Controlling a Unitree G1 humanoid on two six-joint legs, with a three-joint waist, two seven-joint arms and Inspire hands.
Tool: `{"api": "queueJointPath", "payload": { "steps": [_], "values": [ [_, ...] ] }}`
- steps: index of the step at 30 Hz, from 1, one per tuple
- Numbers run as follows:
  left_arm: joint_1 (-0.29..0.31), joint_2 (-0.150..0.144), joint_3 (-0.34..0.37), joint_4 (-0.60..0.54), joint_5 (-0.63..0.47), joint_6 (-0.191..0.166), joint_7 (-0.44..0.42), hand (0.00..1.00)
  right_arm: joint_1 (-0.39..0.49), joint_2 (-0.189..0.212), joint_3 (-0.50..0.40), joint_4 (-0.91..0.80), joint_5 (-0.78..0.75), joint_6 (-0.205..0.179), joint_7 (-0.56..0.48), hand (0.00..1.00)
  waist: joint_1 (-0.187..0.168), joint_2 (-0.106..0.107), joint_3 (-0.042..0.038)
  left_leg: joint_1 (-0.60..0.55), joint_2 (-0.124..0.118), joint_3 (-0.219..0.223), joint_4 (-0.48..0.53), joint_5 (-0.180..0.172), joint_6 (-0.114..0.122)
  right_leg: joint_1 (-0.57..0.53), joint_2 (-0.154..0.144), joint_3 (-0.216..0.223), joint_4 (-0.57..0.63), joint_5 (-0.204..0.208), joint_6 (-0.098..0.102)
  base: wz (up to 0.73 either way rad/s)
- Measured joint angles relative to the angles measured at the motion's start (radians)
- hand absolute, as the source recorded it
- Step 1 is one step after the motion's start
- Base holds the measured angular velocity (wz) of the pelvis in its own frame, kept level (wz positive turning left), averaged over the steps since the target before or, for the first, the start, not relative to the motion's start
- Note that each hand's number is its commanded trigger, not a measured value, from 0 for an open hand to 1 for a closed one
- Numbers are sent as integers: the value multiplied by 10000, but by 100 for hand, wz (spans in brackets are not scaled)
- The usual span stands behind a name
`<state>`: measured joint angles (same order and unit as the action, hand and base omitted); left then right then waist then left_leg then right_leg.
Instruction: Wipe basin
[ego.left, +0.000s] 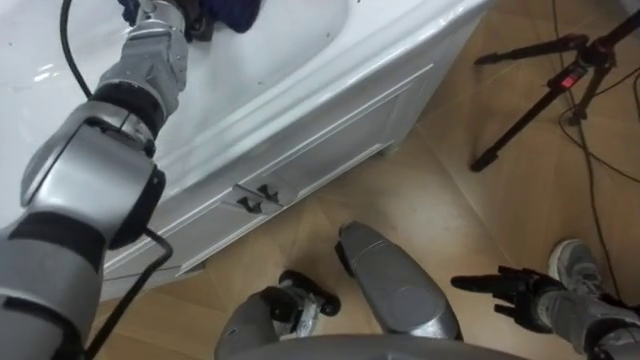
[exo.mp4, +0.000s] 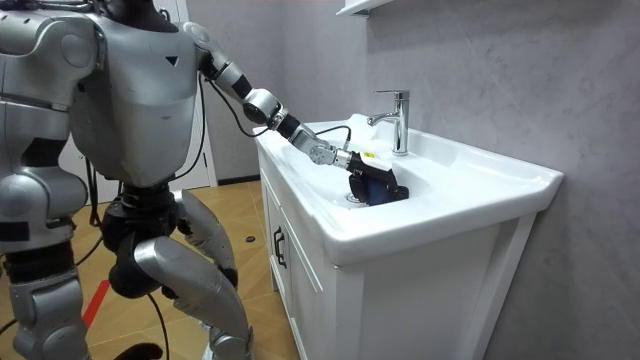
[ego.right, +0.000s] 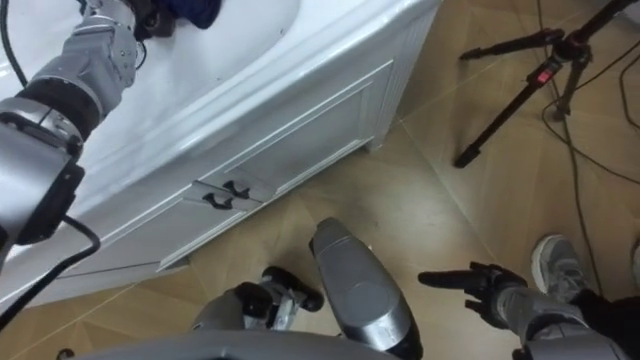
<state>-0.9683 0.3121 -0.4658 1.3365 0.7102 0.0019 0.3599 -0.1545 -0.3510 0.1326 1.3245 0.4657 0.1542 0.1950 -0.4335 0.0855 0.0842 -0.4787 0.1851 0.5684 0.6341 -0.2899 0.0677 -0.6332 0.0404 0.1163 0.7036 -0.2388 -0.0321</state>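
– right hand (ego.left: 520, 292), hanging low at the robot's side over the wooden floor (ego.left: 400, 200): any use for this job?
– no. its dark fingers (ego.left: 478, 284) are stretched out loose and hold nothing, and it is well apart from the white ceramic basin (exo.mp4: 470, 175). a person's grey shoe (ego.left: 572, 266) is near it, and a black tripod (ego.left: 585, 58) stands further off.
– so the left hand (exo.mp4: 335, 155) does the wiping?
– yes, it is much the nearer. that arm reaches over the rim into the bowl, and its fingers (exo.mp4: 358, 170) look clenched on the dark blue cloth (exo.mp4: 380, 187), though the hold is partly buried in the folds.
– where exactly is the cloth?
– down in the bowl, bunched just past the fingers on the side away from the robot. it sits below and in front of the chrome tap (exo.mp4: 397, 118), not touching it.
– does it have a long axis?
– not the cloth, it's a wad. the basin does: its long side runs along the front of the white cabinet (ego.left: 330, 140) with the dark handles (ego.left: 255, 197). i'd judge the next stroke should drag the wad along that line, out toward the bare white on either side.
– what could go wrong?
– the wrist may meet the tap if the stroke rides too high.
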Motion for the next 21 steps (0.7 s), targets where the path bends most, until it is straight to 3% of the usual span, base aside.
{"api": "queueJointPath", "payload": {
  "steps": [6,10,11,14,21],
  "values": [
    [74,531,-4,223,62,13,-562,100,134,0,-7,-77,-48,-1,-177,0,123,-76,-65,-140,99,-283,83,137,-217,8,12,-365,59,11,-207,12],
    [717,1024,424,221,421,25,-670,100,268,-3,-321,-121,-41,-44,-334,0,341,-97,-124,-91,123,-562,85,230,-364,163,90,-515,59,3,-448,6],
    [834,1074,538,235,448,38,-682,100,291,-2,-383,-143,-39,-65,-363,0,366,-96,-125,-66,124,-606,73,248,-395,209,86,-535,53,-14,-472,14],
    [1231,1145,946,237,472,238,-781,100,418,4,-408,-85,1,-130,-564,0,793,-106,-264,-67,100,-964,54,333,-532,340,94,-734,30,-73,-600,17],
    [1585,1398,1473,406,475,569,-1141,100,375,28,-801,-40,0,-336,-819,0,1214,-129,-391,114,90,-1343,-184,374,-602,736,128,-1041,-317,-3,-777,10]
  ]
}}
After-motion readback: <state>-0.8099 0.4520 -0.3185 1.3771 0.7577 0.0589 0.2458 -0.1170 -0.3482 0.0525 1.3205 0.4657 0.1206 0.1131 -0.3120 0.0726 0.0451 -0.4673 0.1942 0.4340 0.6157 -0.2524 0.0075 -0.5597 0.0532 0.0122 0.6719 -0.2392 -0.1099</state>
